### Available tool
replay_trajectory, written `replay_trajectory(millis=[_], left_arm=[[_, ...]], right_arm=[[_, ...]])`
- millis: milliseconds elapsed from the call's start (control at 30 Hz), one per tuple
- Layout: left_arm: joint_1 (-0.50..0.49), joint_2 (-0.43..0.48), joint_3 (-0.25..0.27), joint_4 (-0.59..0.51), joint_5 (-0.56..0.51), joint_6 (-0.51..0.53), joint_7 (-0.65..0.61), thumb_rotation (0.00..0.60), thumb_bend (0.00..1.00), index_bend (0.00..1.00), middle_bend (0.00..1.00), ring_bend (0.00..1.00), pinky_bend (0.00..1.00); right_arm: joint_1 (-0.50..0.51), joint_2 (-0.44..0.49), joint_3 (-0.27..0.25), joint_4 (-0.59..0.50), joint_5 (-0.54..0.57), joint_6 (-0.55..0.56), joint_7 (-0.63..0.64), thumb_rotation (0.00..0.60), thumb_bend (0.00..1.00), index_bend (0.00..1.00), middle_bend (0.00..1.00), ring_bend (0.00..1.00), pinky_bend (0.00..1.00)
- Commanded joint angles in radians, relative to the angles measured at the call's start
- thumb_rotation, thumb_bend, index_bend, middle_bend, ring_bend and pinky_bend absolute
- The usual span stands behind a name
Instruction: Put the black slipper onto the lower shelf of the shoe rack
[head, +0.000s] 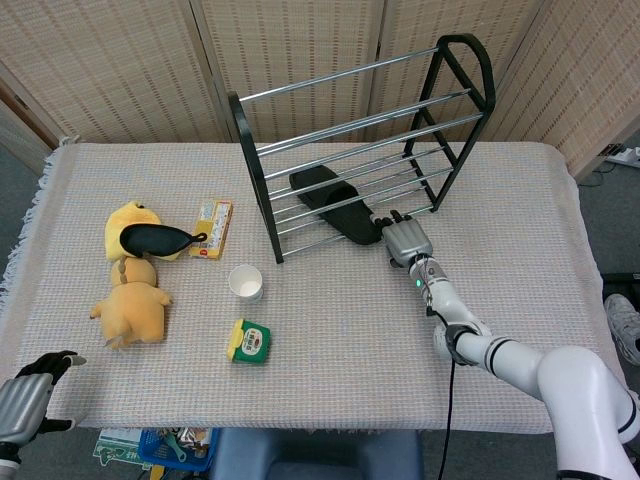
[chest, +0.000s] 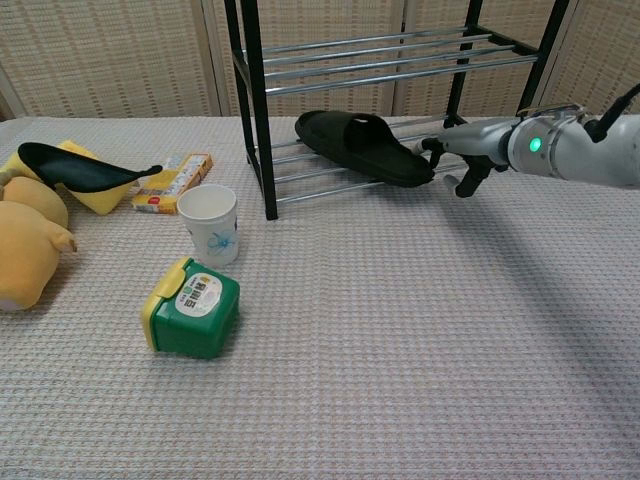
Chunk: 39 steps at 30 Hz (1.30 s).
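Note:
The black slipper (head: 335, 205) (chest: 365, 148) lies lengthwise on the rails of the lower shelf of the black shoe rack (head: 255, 175) (chest: 253, 110), its near end poking out at the rack's front right. My right hand (head: 405, 240) (chest: 465, 152) sits just right of that end, its fingertips (chest: 432, 146) touching the slipper without gripping it. My left hand (head: 28, 398) hangs off the table's front left corner, holding nothing, and only the head view shows it.
Left of the rack lie a yellow box (head: 213, 228), a paper cup (head: 246, 282) (chest: 210, 222) and a green box (head: 249, 341) (chest: 190, 305). Two yellow plush toys (head: 133, 300), one with a flat black object (head: 155, 237) on top, lie at the far left.

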Motion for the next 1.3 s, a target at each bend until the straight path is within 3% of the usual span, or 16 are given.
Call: replay_trajectory(millis=[33,367,600,700,833,933,1300], left_arm=[[0.001,0.000,0.000,0.002,0.000,0.001,-0.002,0.600,0.15,0.28,0.22,0.18,0.26],[0.003,0.002,-0.001,0.005,0.010,0.009,-0.011,0.600,0.15,0.28,0.22,0.18,0.26],[-0.003,-0.006,-0.012,0.007,0.021,0.019,-0.007,0.600,0.15,0.28,0.22,0.18,0.26],[-0.009,-0.012,-0.024,0.008,0.028,0.030,-0.001,0.600,0.15,0.28,0.22,0.18,0.26],[-0.017,-0.027,-0.045,0.012,0.030,0.048,0.019,0.600,0.15,0.28,0.22,0.18,0.26],[-0.027,-0.034,-0.057,0.009,0.028,0.050,0.045,0.600,0.15,0.28,0.22,0.18,0.26],[-0.044,-0.082,-0.100,-0.011,0.040,0.100,0.116,0.600,0.15,0.28,0.22,0.18,0.26]], right_arm=[[-0.015,0.027,-0.011,-0.057,-0.029,0.023,0.008,0.600,0.69,0.00,0.15,0.03,0.15],[-0.068,0.108,-0.023,-0.176,-0.083,0.111,0.031,0.600,0.68,0.00,0.15,0.02,0.15],[-0.205,0.264,-0.047,-0.400,-0.205,0.319,0.088,0.600,0.66,0.00,0.15,0.03,0.15],[-0.267,0.328,-0.074,-0.481,-0.256,0.396,0.100,0.600,0.55,0.00,0.14,0.03,0.14],[-0.379,0.404,-0.122,-0.567,-0.358,0.538,0.136,0.600,0.29,0.00,0.14,0.03,0.14],[-0.463,0.440,-0.158,-0.590,-0.438,0.644,0.173,0.600,0.19,0.00,0.14,0.03,0.13],[-0.739,0.469,-0.248,-0.569,-0.617,0.934,0.302,0.600,0.15,0.00,0.13,0.03,0.13]])
